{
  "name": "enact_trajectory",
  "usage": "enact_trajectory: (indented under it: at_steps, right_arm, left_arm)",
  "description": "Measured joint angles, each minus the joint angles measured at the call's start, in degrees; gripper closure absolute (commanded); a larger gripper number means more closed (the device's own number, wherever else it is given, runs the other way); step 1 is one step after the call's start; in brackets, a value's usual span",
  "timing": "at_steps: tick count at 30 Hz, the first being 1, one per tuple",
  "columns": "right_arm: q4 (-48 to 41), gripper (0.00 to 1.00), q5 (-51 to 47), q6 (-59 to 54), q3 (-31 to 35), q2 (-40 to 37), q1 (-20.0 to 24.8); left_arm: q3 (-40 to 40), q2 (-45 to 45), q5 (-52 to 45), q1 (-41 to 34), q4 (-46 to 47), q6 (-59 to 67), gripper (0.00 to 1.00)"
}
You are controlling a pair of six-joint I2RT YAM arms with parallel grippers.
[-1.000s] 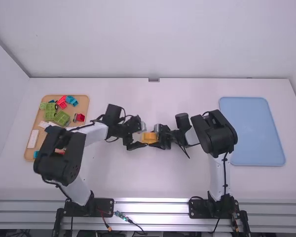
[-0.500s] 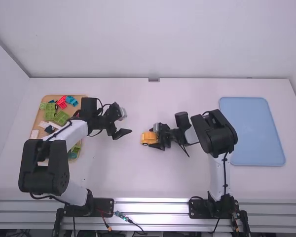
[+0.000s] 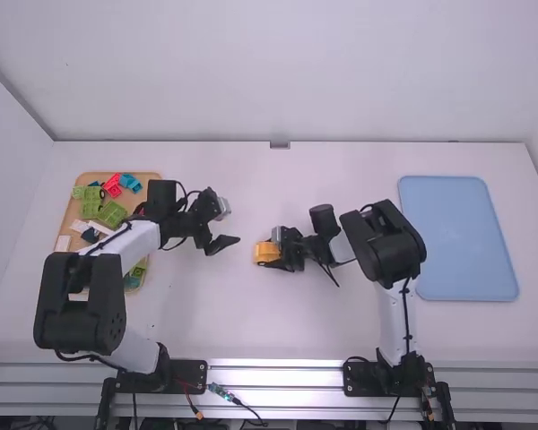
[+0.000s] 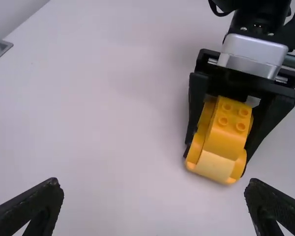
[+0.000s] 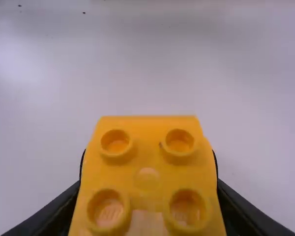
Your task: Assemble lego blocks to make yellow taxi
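One end effector [image 3: 270, 252], the right arm's, has the yellow lego taxi [image 4: 225, 129] pinched between its fingers, around the middle of the counter [image 3: 332, 318]. The left end effector [image 3: 229, 226] is just left of that, spread wide with nothing in it. Further left there's a tan tray [image 3: 151, 192] with loose blocks [image 3: 112, 214], and a blue tray [image 3: 457, 237] on the right.
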State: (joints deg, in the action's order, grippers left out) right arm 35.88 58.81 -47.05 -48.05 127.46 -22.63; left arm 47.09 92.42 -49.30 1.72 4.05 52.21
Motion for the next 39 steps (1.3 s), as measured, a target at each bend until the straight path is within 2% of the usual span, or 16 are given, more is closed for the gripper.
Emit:
enact_trajectory:
  at_steps: [2, 8, 14, 18, 24, 28, 32, 38, 39]
  right_arm:
    - [-0.04, 0.52, -0.13, 0.20, -0.09, 0.00, -0.52]
    - [1.33, 0.51, -0.57, 0.55, -0.11, 0.00, 0.24]
    - [2.10, 0.51, -1.99, 2.73, 0.07, -0.74, 4.96]
    - [1.97, 0.51, -5.60, 3.19, 2.03, -6.12, 9.22]
    - [2.10, 0.51, -13.90, 3.39, 6.08, -18.43, 17.68]
    - [2.12, 0.52, -20.81, 4.61, 8.17, -22.95, 23.98]
    - [2.10, 0.52, -26.43, 6.47, 9.46, -24.90, 30.62]
    - [1.86, 0.52, -30.60, 11.98, 9.55, -25.20, 42.60]
    - [1.11, 0.52, -30.97, 13.70, 9.55, -25.22, 45.88]
  left_arm:
    - [0.00, 0.00, 0.02, 0.00, -0.04, -0.15, 0.01]
    - [0.00, 0.00, 0.02, 0.17, -0.04, -0.17, 0.01]
    - [0.00, 0.00, 1.81, 0.35, 0.02, -0.17, 0.01]
    - [0.00, 0.00, 2.60, 0.33, 0.20, -0.15, 0.01]
    - [0.00, 0.00, 2.95, 0.33, -0.09, -0.17, 0.01]
    - [0.00, 0.00, 3.04, 0.33, -0.09, -0.15, 0.01]
    - [0.00, 0.00, 3.06, 0.33, -0.37, -0.15, 0.01]
    - [0.00, 0.00, 3.08, 0.35, -2.05, -0.15, 0.01]
    - [0.00, 0.00, 3.06, 0.35, -2.43, -0.17, 0.01]
